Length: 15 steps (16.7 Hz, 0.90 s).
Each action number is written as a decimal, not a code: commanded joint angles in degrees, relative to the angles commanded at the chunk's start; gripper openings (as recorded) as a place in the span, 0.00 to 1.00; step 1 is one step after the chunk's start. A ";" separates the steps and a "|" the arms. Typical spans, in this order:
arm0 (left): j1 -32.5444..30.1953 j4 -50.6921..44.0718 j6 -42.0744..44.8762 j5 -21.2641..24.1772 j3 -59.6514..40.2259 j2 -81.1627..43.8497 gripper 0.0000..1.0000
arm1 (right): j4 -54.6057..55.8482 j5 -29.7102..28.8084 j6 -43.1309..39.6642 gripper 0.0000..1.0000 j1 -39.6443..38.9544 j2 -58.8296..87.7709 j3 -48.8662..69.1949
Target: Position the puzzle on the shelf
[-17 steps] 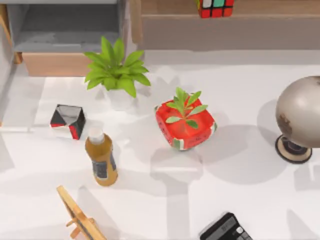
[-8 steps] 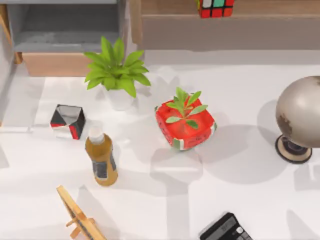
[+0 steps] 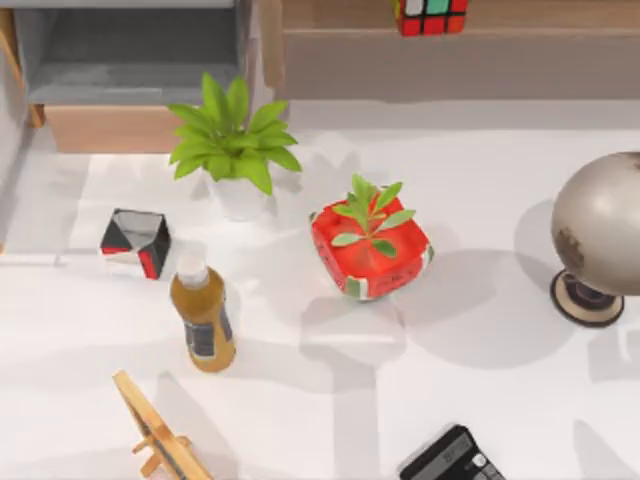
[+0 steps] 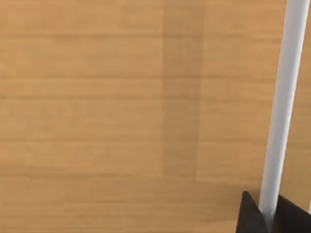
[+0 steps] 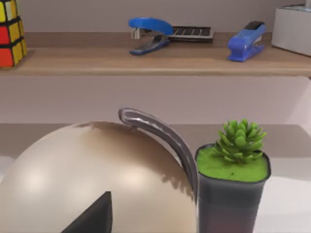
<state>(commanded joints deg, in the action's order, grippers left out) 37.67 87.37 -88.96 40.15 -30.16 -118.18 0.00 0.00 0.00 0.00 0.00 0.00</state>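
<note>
Puzzle [image 3: 431, 16] resting on the shelf [image 3: 340, 14] ledge at the table's far edge, right of centre, apparently already placed; jaw state of both grippers cannot be told; planter [image 3: 371, 250] mid-table.

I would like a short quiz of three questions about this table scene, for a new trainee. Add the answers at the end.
1. True or false: the puzzle already sits on the shelf.
2. Which object stands nearest the black-red-white cube? A) the globe B) the amber bottle C) the calculator
3. Fill the gap: in the right wrist view, two blue ______ lie on the shelf, farther along from the puzzle.

Key
1. True; it rests on the wooden ledge at the top view's upper edge.
2. B
3. staplers
</note>
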 joint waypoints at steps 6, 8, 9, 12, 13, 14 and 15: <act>0.00 0.00 0.00 0.00 0.00 0.00 0.00 | 0.00 0.00 0.00 1.00 0.00 0.00 0.00; 0.11 -0.17 0.22 0.02 0.06 -0.12 0.00 | 0.00 0.00 0.00 1.00 0.00 0.00 0.00; 0.01 -0.33 0.16 -0.13 -0.13 -0.29 0.00 | 0.00 0.00 0.00 1.00 0.00 0.00 0.00; -2.28 -2.83 -0.07 -2.41 -4.25 -2.07 0.00 | 0.00 0.00 0.00 1.00 0.00 0.00 0.00; -3.41 -3.96 -0.06 -3.48 -6.74 -2.79 0.00 | 0.00 0.00 0.00 1.00 0.00 0.00 0.00; -4.54 -5.11 -0.04 -4.58 -9.07 -3.51 0.00 | 0.00 0.00 0.00 1.00 0.00 0.00 0.00; -5.56 -6.22 -0.02 -5.59 -10.82 -4.20 0.00 | 0.00 0.00 0.00 1.00 0.00 0.00 0.00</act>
<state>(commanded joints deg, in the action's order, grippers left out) 32.11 81.14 -88.98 34.57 -40.98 -122.38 0.00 0.00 0.00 0.00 0.00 0.00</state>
